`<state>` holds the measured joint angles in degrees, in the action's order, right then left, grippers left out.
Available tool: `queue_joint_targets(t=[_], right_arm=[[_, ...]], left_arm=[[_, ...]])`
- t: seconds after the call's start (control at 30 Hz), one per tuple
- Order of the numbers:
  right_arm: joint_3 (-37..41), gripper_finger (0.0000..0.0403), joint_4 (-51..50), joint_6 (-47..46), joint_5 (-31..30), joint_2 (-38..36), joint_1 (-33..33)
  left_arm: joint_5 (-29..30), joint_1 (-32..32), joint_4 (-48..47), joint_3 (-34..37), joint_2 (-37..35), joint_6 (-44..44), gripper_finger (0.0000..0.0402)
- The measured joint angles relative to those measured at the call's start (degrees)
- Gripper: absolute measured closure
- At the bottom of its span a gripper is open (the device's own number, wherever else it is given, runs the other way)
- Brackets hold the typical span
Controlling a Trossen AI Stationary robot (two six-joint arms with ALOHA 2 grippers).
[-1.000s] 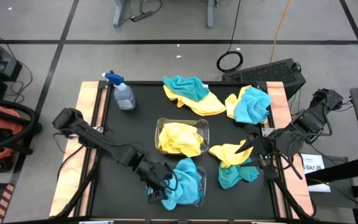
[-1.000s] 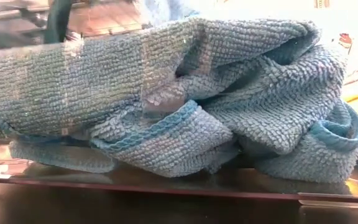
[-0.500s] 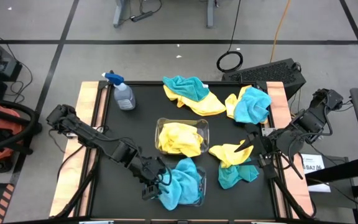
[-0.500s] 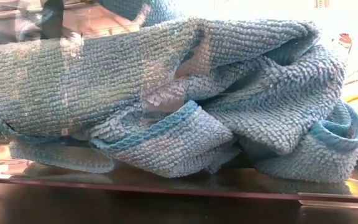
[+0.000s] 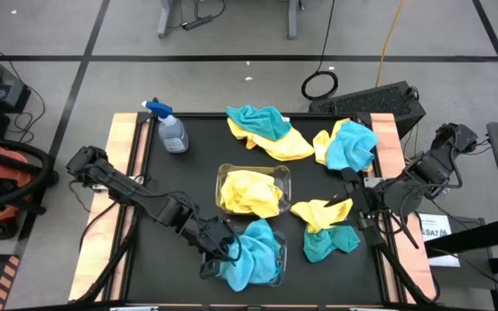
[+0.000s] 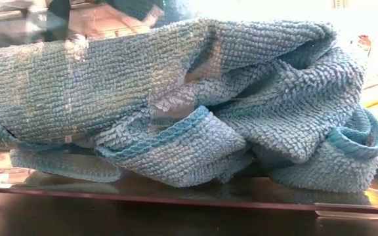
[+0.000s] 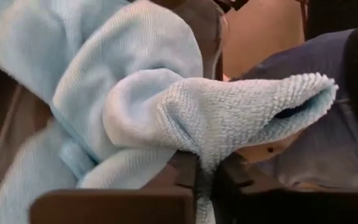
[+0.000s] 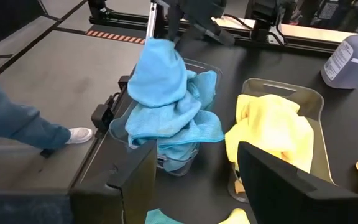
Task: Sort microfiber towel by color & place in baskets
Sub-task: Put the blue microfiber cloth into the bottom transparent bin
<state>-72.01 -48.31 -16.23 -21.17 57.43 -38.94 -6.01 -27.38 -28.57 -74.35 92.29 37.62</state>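
A heap of teal microfiber towels fills the near clear basket. It also fills the low view. My left gripper is at the heap's left side, shut on one teal towel. The far basket holds yellow towels. My right gripper hovers open at the right, above a loose yellow towel that lies crumpled, partly over a teal one. My left gripper pinches a raised fold of the teal towel between its two fingers. The fingers come from above, slanting in from the table's left. The pinched part stands up over the heap, and the towel's lower part rests on the other towels in the basket.
Loose teal-and-yellow towels lie at the far middle, at the far right and at the near right. A spray bottle stands at the far left. A person's leg and shoe show beyond the table's near edge.
My left gripper has shifted slightly at the left side of the teal heap and has shut on a fold of the top teal towel. The heap itself has stayed in the basket.
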Motion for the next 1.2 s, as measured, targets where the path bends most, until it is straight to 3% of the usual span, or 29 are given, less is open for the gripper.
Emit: queue_joint_targets(t=[0.17, 0.53, 0.83, 0.93, 1.2], right_arm=[[0.00, 0.0188, 0.00, 0.00, 0.06, 0.00, 0.97], [0.00, 0.0188, 0.00, -1.07, 0.26, 0.00, 1.09], [0.00, 0.0188, -0.02, -1.95, 0.28, 0.00, 1.09], [0.00, 0.0188, 0.00, -1.96, 0.31, 0.00, 1.09], [0.00, 0.0188, 0.02, -1.97, 0.35, 0.00, 1.07]], left_arm=[[-0.15, 0.51, -1.14, -0.02, 4.38, -3.17, 0.0383], [-11.60, 0.75, -1.97, -0.02, 16.56, -3.58, 0.0382], [-13.91, 1.16, -2.39, -0.06, 17.54, -0.41, 0.0376], [-14.62, 1.15, -3.00, 0.02, 15.93, 1.35, 0.0347], [-16.93, 1.28, -5.81, 0.04, 8.41, 7.05, 0.0213]])
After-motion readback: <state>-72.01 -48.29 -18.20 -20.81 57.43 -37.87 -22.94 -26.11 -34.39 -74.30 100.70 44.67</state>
